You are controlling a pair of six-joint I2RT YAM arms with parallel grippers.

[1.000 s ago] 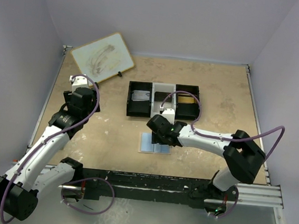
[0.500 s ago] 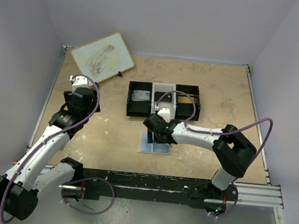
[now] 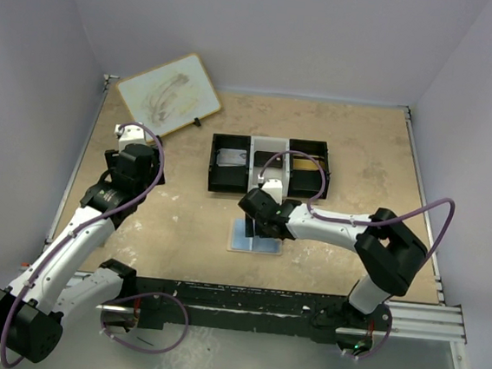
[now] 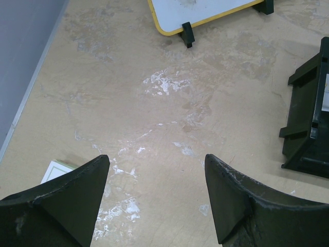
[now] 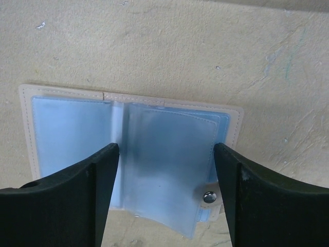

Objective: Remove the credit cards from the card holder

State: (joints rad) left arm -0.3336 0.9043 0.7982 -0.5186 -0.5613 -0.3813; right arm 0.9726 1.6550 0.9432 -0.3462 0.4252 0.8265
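The card holder [image 5: 154,154] lies open on the table, with pale-blue clear sleeves, a tan edge and a snap tab. It also shows in the top view [image 3: 243,236], in front of the tray. No card shows in its sleeves. My right gripper [image 5: 166,150] is open and hovers right over the holder, one finger on each side of the right-hand sleeve; in the top view it [image 3: 264,223] covers part of the holder. A silvery grey card [image 3: 231,159] lies in the tray's left compartment. My left gripper [image 4: 157,159] is open and empty over bare table at the left [image 3: 142,173].
The black-and-white three-compartment tray [image 3: 271,149] stands just behind the holder; its right compartment holds a dark, tan-striped item [image 3: 309,164]. A wood-framed whiteboard [image 3: 169,94] leans at the back left. A small white box corner [image 4: 59,170] shows by my left finger.
My right arm's elbow swung left, then slightly back right, while its gripper stayed over the open holder. The left arm has not moved.
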